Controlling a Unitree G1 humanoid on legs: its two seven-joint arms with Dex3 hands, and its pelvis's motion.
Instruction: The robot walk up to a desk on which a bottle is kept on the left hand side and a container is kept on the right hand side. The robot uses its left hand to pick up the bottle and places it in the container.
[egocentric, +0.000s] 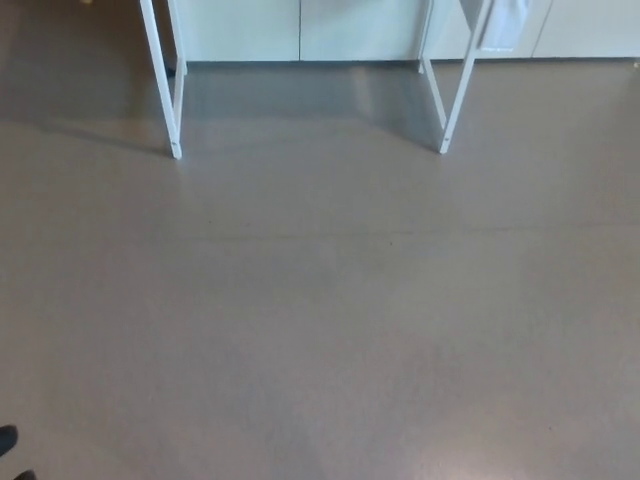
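Below me spreads a plain grey-brown floor (320, 300), smooth and faintly glossy, with a thin seam line running across it. Standing on it at the far end are white desk legs: one pair on my left (165, 90), another on my right (448, 100), their shadow lying between them.

No readable text, labels, brands, numbers or signs anywhere in the head view. The floor (320, 300) is plain, the white desk legs (160, 80) at 11 and 1 o'clock carry no markings, and the pale cabinet fronts (300, 28) at 12 o'clock are blank. The white object (503, 25) hanging at 1 o'clock shows no legible print.
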